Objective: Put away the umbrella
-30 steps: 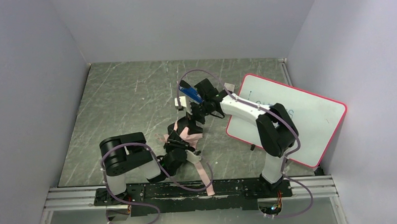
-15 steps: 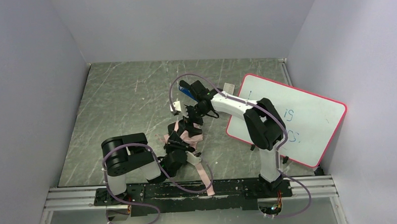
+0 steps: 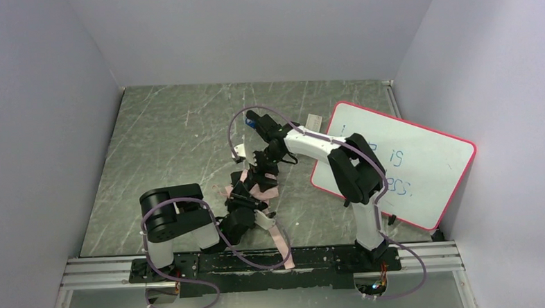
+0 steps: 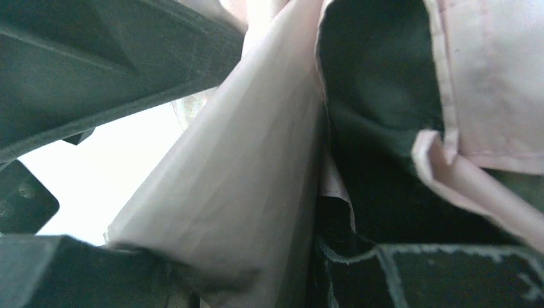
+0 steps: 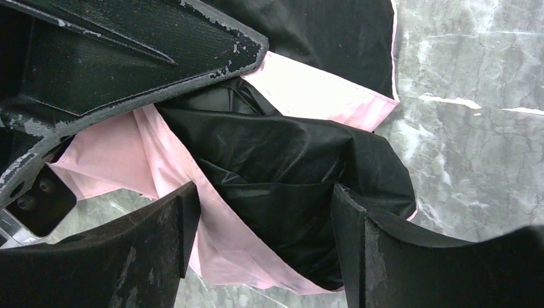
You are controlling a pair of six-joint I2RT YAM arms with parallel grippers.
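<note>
The umbrella (image 3: 257, 191) lies crumpled on the table's near middle, pale pink outside and black inside. Its pink strap (image 3: 281, 238) trails toward the near rail. My left gripper (image 3: 242, 199) is shut on the near part of it. In the left wrist view, pink fabric (image 4: 237, 173) fills the space between the left gripper's (image 4: 256, 260) fingers. My right gripper (image 3: 259, 172) is low over the umbrella's far end. In the right wrist view it (image 5: 263, 208) stands open, its jaws either side of a fold of black and pink fabric (image 5: 282, 179).
A small blue-and-black stapler (image 3: 254, 119) lies just beyond the right gripper. A red-framed whiteboard (image 3: 423, 168) with blue writing leans at the right. Grey walls close in the table (image 3: 165, 138) on three sides, and a metal rail (image 3: 94, 271) runs along the near edge.
My right arm has come down onto the umbrella's far end, and its jaws have narrowed around the fabric. The left gripper has held still.
</note>
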